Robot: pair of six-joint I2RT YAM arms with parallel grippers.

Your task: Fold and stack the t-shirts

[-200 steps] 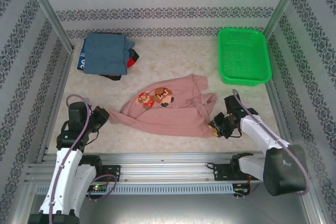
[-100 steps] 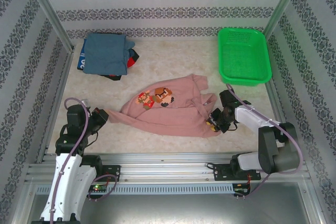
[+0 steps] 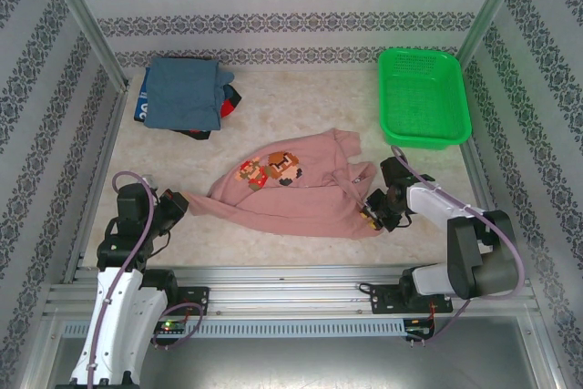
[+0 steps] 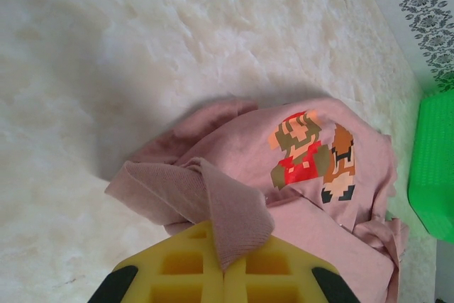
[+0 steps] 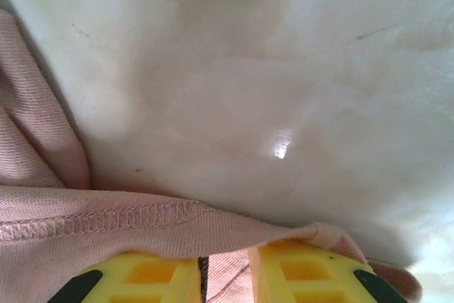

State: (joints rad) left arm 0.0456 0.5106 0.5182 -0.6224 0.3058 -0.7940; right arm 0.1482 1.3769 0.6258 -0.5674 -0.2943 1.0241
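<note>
While the bench (image 3: 301, 97) carries it all, the pink shirt (image 3: 291, 198) lies crumpled, print up, near the front middle. Green basket (image 3: 424, 140) sits back right, folded shirts (image 3: 182, 93) stacked back left. Left gripper (image 3: 177, 201) is clenched on the shirt's left end, and right gripper (image 3: 371, 214) is part open at its right hem.

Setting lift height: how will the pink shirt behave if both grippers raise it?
Probably floppy: the pink shirt lies bunched, its corner drooping over the left gripper. Likely sags mid-span, since that one and the right gripper would pinch only its ends. Thin hem suggests it's light.
</note>
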